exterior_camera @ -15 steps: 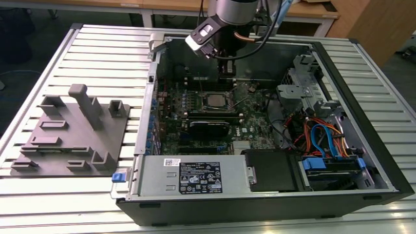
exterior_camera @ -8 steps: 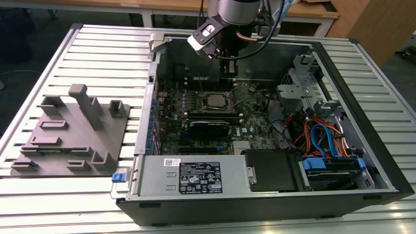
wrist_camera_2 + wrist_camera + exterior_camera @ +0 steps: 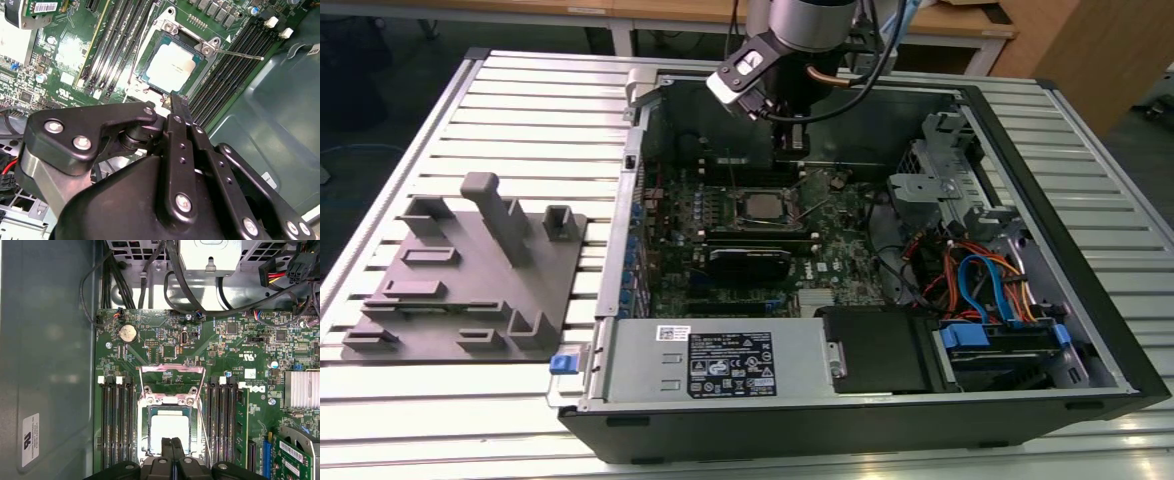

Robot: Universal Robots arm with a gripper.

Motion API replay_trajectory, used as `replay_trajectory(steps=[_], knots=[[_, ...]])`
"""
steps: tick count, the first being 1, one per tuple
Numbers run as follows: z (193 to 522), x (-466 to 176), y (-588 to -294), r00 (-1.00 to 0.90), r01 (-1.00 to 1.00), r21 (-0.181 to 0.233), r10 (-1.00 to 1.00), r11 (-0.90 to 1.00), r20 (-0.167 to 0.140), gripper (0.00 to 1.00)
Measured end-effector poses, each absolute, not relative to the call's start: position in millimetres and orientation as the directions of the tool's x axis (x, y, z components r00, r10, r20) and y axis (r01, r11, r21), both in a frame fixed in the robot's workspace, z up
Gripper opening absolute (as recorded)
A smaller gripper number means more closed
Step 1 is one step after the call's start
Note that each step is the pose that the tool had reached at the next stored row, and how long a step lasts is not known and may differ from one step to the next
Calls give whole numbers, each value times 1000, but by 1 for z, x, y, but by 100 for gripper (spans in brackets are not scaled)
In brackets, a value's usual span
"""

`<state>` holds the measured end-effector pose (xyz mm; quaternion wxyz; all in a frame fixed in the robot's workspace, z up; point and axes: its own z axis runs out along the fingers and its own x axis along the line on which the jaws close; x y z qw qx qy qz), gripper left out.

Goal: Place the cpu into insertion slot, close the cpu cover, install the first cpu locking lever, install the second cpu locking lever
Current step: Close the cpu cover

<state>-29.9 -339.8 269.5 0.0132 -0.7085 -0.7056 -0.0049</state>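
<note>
— What is met nearest the lens?
— The gripper itself, in both wrist views. Its black linkages are seen up close, and its fingers are pressed flat together with nothing held between them.

— Where is the cpu found?
— The cpu is seated in the insertion slot, silver top up. It lies just beyond the closed fingertips, so the work is judged to sit straight ahead of the claw rather than off to one side. No long axis can be given for a square chip. The seam between the fingers is lined up with the memory slots that flank the socket.

— Is the cpu cover down?
— It is judged not to be. In the first wrist view a silvery frame with an open middle, taken for the cpu cover, is seen tilted up past the socket's far edge, on the side away from the gripper. In the second wrist view a thin lever is seen sticking out free.

— What is laid out across the exterior view, from its left to its right?
— First a grey fixture plate on the slatted table. Then the open computer case, in which the green motherboard is housed, with the gripper hung above the socket. Last, a bundle of coloured cables.
</note>
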Motion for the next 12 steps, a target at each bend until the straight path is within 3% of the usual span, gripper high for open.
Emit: replay_trajectory(steps=[12], knots=[[270, -23, -340, 4, 1000, -12, 1000, -4, 25, 10]])
